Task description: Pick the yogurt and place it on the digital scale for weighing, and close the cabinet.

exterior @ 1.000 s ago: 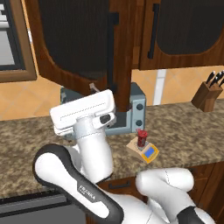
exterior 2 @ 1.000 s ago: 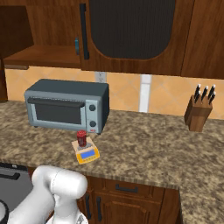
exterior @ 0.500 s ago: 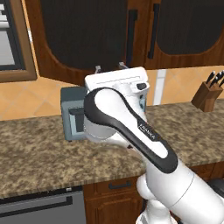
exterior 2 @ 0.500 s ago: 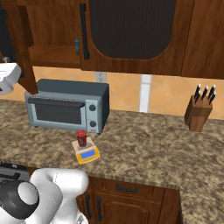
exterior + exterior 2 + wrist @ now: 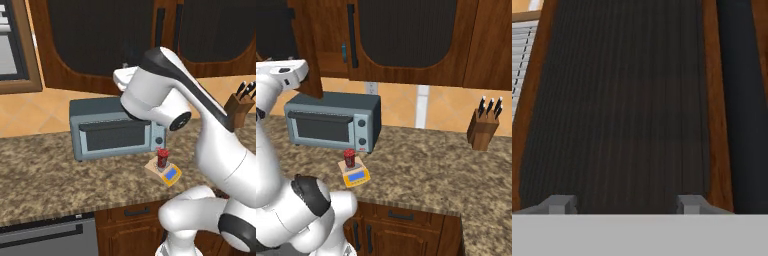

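Observation:
The yogurt (image 5: 162, 159) (image 5: 349, 158), a small red cup, stands upright on the grey plate of the tan digital scale (image 5: 168, 174) (image 5: 356, 176) on the counter, in front of the toaster oven. The cabinet (image 5: 406, 35) hangs above; its left door (image 5: 307, 47) stands partly open, swung out from the frame. My gripper (image 5: 626, 205) is open and holds nothing. Its two tips sit wide apart, right up against that door's dark panel (image 5: 622, 100). A black bar handle (image 5: 743, 100) runs beside the wooden frame (image 5: 714, 110). My hand (image 5: 286, 72) is raised at door height, far from the yogurt.
A grey toaster oven (image 5: 112, 130) (image 5: 333, 122) sits at the back of the granite counter (image 5: 421, 160). A knife block (image 5: 483, 129) stands at the right. Lower drawers (image 5: 132, 212) run under the counter edge.
The arm has swung up from over the counter to the cabinet door. The door has turned towards the cabinet front. Yogurt and scale have not moved.

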